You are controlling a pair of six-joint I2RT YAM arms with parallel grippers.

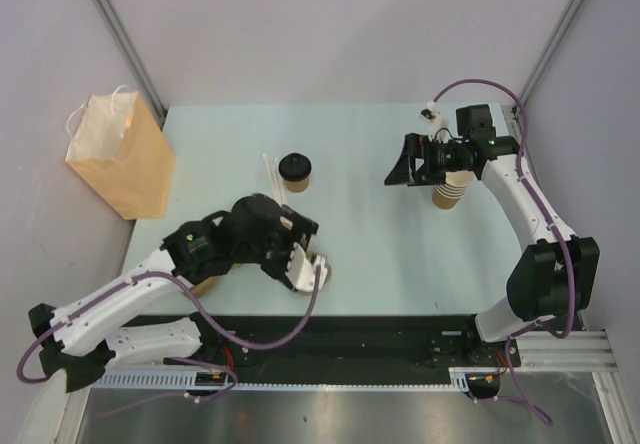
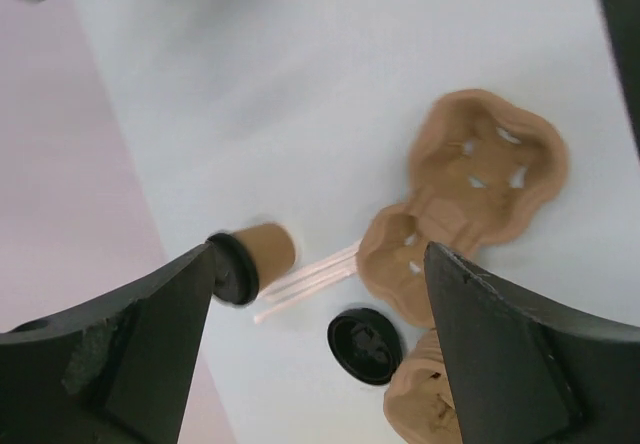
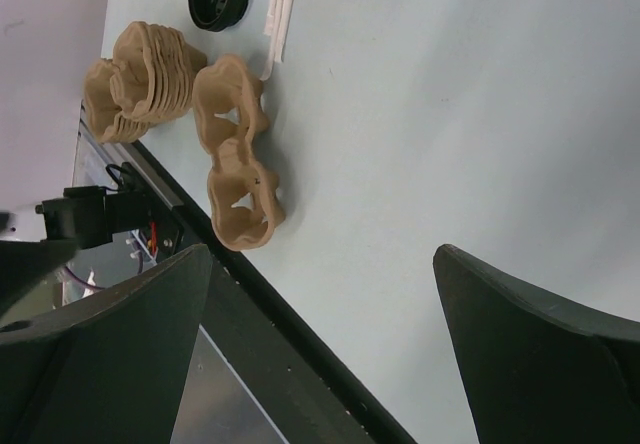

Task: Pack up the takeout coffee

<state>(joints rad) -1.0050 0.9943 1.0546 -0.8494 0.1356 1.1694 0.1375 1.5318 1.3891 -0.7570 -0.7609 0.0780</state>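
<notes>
The takeout coffee [image 1: 294, 171], a small tan cup with a black lid, stands mid-table; it also shows in the left wrist view [image 2: 255, 259]. The brown paper bag [image 1: 120, 159] stands at the back left. My left gripper [image 1: 304, 248] is open and empty, hovering near the front of the table, short of the cup [image 2: 320, 254]. My right gripper [image 1: 398, 164] is open and empty above the table at the right, well apart from the cup [image 3: 322, 254].
A pulp cup carrier [image 2: 470, 194] lies near the left gripper, with a stack of carriers [image 2: 425, 404] and a loose black lid [image 2: 365, 344] beside it. Thin stirrers [image 1: 270, 176] lie next to the cup. Stacked lidless cups [image 1: 450, 194] stand under the right arm.
</notes>
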